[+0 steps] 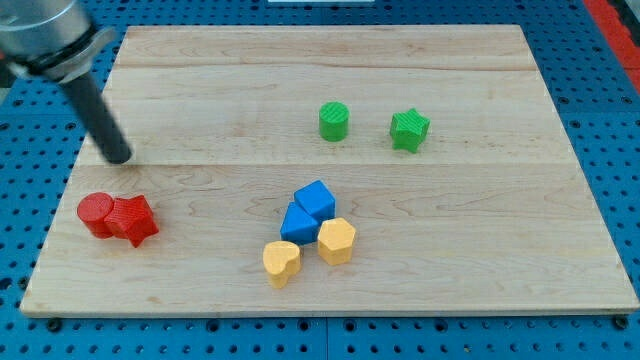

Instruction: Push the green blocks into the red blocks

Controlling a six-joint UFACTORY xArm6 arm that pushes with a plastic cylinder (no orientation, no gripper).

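Observation:
A green cylinder (334, 121) and a green star (409, 130) stand side by side in the upper middle of the wooden board (500, 240). A red cylinder (96, 214) and a red star (134, 220) touch each other near the board's left edge, low down. My tip (119, 157) rests on the board at the left, just above the red blocks and far to the left of the green blocks. It touches no block.
Two blue blocks (308, 211) and two yellow blocks, a heart (281, 262) and a hexagon (336, 241), cluster in the lower middle. The board lies on a blue pegboard table (610, 120).

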